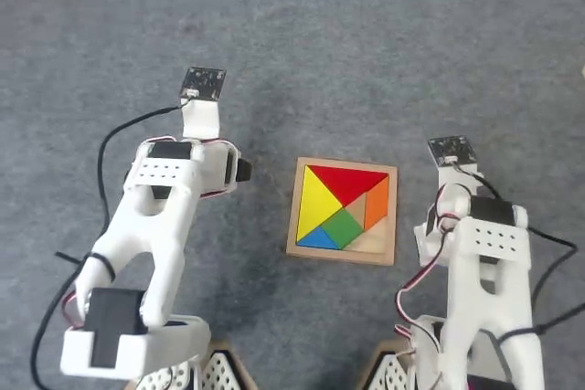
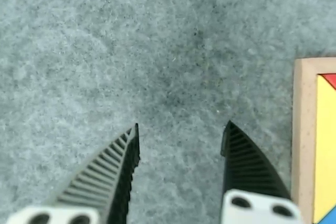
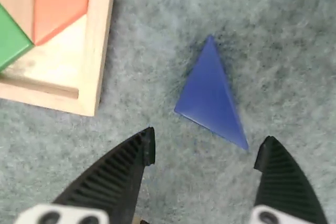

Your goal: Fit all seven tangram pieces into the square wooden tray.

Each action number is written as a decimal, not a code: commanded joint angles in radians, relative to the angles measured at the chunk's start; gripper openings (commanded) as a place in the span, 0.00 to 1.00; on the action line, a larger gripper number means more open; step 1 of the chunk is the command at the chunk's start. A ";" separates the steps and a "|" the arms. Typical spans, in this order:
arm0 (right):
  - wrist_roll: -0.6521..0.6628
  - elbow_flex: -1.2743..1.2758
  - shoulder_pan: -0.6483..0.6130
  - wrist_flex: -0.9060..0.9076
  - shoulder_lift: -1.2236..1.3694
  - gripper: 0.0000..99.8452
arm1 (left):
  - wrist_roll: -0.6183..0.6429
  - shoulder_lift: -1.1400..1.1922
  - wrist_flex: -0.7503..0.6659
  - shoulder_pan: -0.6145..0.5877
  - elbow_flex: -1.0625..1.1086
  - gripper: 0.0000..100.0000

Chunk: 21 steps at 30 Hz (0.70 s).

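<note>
The square wooden tray (image 1: pixel 298 216) lies mid-table between the arms and holds red, yellow, green, orange, tan and light blue pieces; a bare patch (image 3: pixel 50 64) of its floor shows beside the orange piece (image 3: pixel 58 1). A dark blue triangle (image 3: pixel 211 95) lies flat on the carpet just outside the tray's edge (image 3: pixel 100 51). My right gripper (image 3: pixel 205 153) hovers open close over the triangle, the fingers straddling its lower corner without touching. My left gripper (image 2: pixel 181 140) is open over bare carpet, with the tray's rim (image 2: pixel 300 129) off to one side.
Grey carpet covers the whole table. The left arm (image 1: pixel 151 226) stands left of the tray and the right arm (image 1: pixel 480 262) to its right. Cables loop beside both arm bases.
</note>
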 commanded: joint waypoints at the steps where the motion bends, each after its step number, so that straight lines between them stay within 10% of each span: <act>1: 0.020 0.023 0.019 -0.047 -0.031 0.33 | 0.000 -0.048 -0.017 0.000 -0.010 0.24; 21: 0.272 -0.147 0.056 -0.142 0.338 0.33 | -0.002 -0.048 -0.018 -0.006 -0.005 0.24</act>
